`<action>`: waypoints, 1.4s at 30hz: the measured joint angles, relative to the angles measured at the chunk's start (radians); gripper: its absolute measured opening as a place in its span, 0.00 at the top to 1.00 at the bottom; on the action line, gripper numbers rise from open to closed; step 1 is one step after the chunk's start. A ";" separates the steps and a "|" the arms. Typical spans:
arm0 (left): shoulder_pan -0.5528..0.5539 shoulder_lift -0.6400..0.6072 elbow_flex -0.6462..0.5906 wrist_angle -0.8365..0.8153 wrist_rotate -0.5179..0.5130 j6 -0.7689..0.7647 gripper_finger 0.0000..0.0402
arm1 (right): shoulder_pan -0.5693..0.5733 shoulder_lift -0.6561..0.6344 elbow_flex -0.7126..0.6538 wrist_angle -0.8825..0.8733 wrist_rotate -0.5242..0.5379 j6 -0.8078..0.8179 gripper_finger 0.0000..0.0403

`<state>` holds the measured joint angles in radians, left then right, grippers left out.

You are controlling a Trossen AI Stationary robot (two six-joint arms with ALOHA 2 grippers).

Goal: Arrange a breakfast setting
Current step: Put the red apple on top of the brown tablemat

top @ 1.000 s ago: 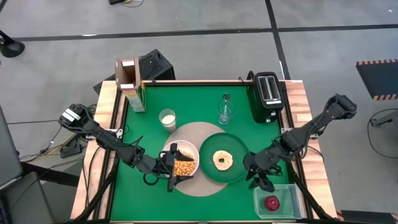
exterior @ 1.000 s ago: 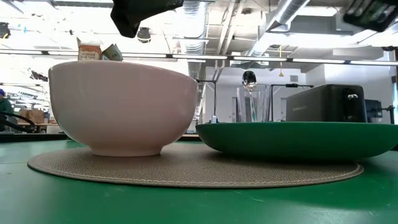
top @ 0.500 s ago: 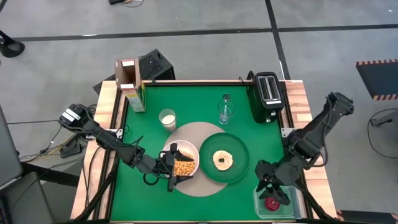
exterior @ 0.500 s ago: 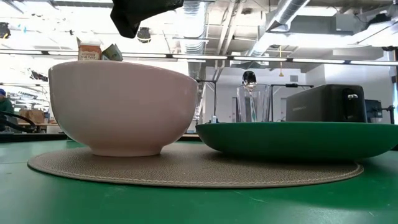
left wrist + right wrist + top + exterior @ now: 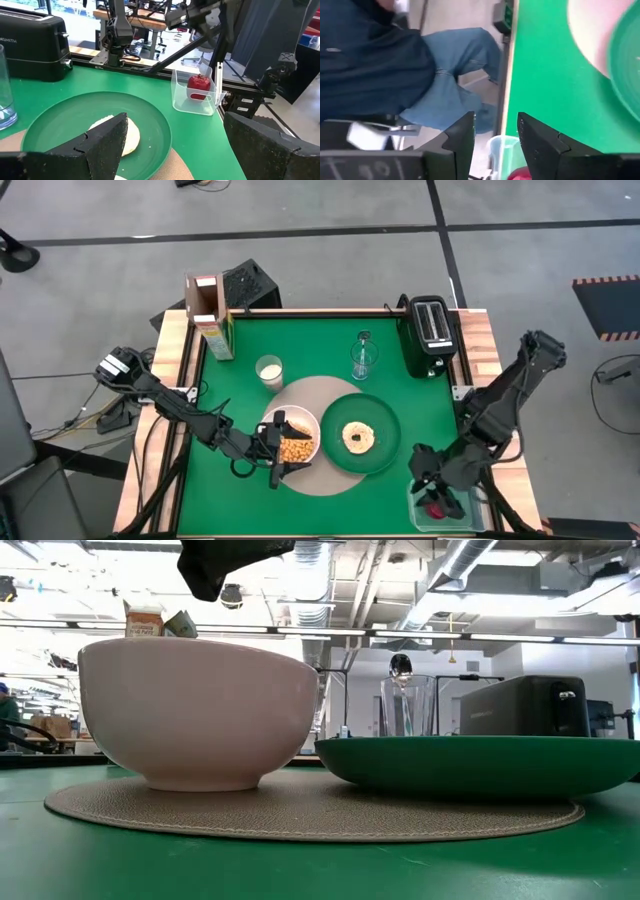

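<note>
Bowl [image 5: 297, 435], plate [image 5: 384, 448] and bread [image 5: 357, 437] sit on the mat [image 5: 312, 395], left gripper [image 5: 281, 448] jaws released by the bowl, right gripper [image 5: 437, 502] jaws released over the tub's [image 5: 462, 492] apple [image 5: 199, 83], still to place.

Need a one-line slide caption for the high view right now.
Right gripper open over the clear tub holding the red apple; left gripper at the white bowl.

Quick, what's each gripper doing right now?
Left gripper: open, over the white bowl, holding nothing.
Right gripper: open, above the red apple.
</note>
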<state>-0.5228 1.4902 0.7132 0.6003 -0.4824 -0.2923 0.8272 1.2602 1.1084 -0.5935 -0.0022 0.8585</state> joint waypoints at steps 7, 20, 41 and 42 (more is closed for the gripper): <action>0.000 0.000 0.000 0.000 0.000 -0.004 0.21 | 0.006 0.026 0.000 -0.092 -0.009 0.052 0.39; 0.002 0.000 0.000 0.000 -0.002 0.004 0.21 | 0.082 0.025 0.000 -0.415 0.009 0.407 0.26; 0.002 0.000 0.000 -0.004 -0.001 0.018 0.21 | 0.238 0.186 0.000 -0.255 -0.065 0.658 0.26; 0.002 0.000 0.000 -0.004 -0.001 0.018 0.21 | 0.237 0.193 0.000 -0.251 -0.071 0.655 0.26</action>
<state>-0.5209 1.4906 0.7132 0.5964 -0.4835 -0.2744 1.0645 1.4535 1.1080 -0.8443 -0.0728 1.5133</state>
